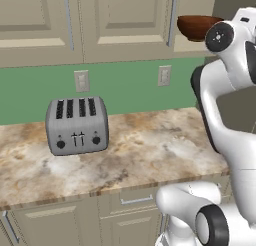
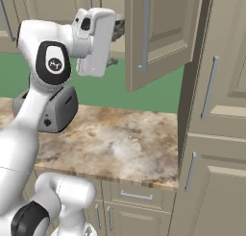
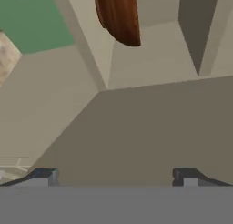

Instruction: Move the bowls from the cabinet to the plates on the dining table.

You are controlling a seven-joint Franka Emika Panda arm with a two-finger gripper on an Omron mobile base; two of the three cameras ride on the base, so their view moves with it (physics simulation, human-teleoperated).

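The smaller glossy reddish-brown round bowl (image 1: 197,27) sits upright on the plain shelf inside the beige panelled wall cupboard (image 1: 125,20), near the shelf's front edge; in the hand view the same bowl (image 3: 119,17) appears rolled sideways, resting on the pale shelf with the cupboard's inner walls around it. The cupboard door (image 2: 156,36) above the bowl's side stands swung open, its long vertical silver bar handle (image 2: 144,31) facing out, while the neighbouring doors are closed

Reddish-brown bowl (image 1: 199,26) showing ahead of the gripper; beige cabinet (image 2: 158,33); grey toaster (image 1: 77,125); mottled beige-brown worktop (image 1: 150,150); green wall (image 1: 125,85).
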